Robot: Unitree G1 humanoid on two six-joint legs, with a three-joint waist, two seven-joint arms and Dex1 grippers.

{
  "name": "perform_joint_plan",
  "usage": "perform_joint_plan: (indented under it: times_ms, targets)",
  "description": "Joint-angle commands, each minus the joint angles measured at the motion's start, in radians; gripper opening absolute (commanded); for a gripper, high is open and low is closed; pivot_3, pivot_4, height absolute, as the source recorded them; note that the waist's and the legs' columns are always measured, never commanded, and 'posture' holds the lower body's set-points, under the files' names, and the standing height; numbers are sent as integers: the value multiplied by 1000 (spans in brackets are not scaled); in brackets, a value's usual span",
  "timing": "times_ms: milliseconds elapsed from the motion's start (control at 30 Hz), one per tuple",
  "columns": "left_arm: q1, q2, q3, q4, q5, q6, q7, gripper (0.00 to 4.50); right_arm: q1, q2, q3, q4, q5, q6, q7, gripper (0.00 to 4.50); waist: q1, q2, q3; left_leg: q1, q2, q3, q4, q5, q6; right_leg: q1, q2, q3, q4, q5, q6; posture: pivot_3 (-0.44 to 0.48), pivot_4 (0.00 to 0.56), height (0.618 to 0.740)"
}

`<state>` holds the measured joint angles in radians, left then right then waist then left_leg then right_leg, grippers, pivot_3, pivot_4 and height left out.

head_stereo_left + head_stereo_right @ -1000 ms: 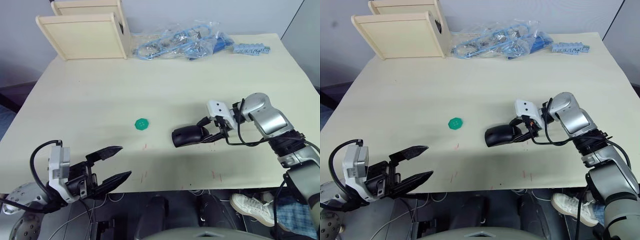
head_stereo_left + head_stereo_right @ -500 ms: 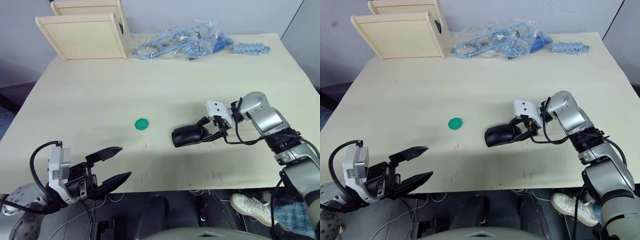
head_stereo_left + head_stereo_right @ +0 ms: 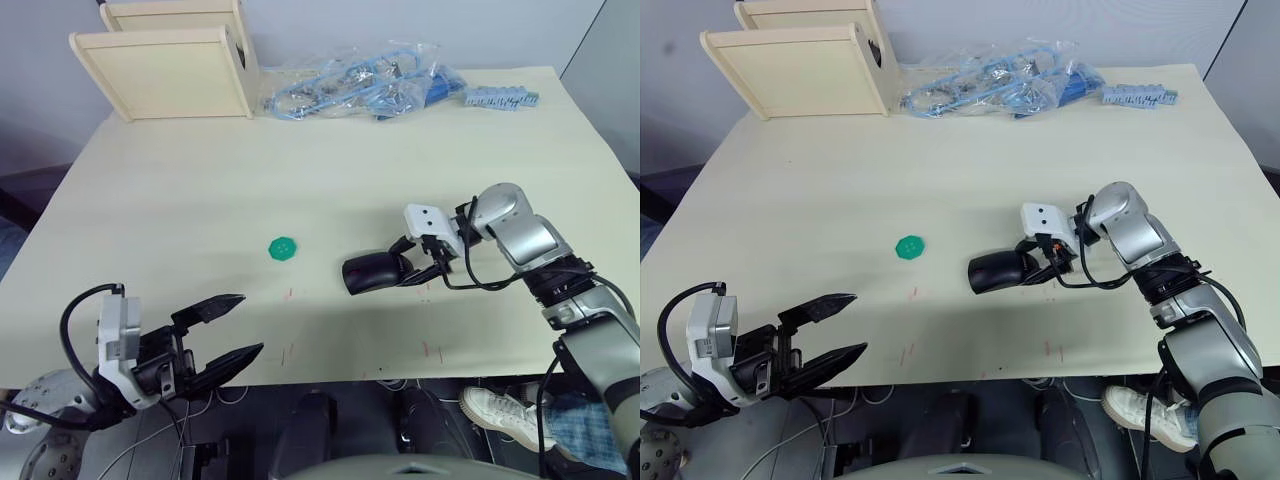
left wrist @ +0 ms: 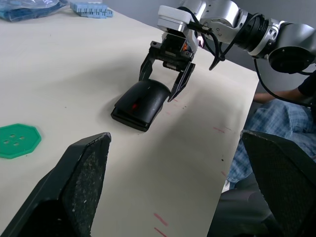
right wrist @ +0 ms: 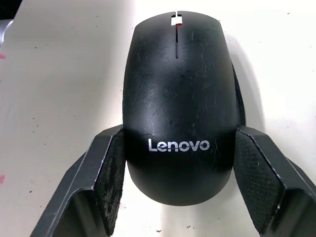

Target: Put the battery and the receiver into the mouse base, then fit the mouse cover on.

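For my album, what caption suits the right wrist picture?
Right gripper straddling the mouse cover on the table.

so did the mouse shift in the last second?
Yes, slightly. The mouse with its cover on slid toward the green disc, with the right gripper straddling it.

You are looking at a robotics test bench in a lab or workshop room. The pale work table (image 3: 200, 190) carries red marker ticks near its front edge and loose practice props: a wooden rack (image 3: 170, 60) at the far corner, a clear bag of blue parts (image 3: 360, 85), a blue plastic strip (image 3: 500, 97) and a green disc (image 3: 284, 248). Plain grey walls stand behind it.
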<state>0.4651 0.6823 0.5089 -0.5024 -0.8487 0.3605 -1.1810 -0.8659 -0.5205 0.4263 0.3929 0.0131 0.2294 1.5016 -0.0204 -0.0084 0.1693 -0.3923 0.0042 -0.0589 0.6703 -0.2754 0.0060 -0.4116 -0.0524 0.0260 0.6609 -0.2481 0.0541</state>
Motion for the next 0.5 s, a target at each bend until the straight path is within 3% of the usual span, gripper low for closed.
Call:
perform_joint_plan:
  times_ms: [33, 500]
  targets:
    - [8, 0, 26, -43, -17, -18, 0, 4500, -37, 10, 4, 0, -9, -18, 9, 3165, 0, 0, 0, 0, 0, 0, 0, 0, 0, 0, 0, 0, 0, 0, 0, 0, 150, 740]
    - [14, -1, 23, -39, -13, -26, -3, 4500, -82, 23, 21, 63, -41, -72, 57, 3165, 0, 0, 0, 0, 0, 0, 0, 0, 0, 0, 0, 0, 0, 0, 0, 0, 150, 740]
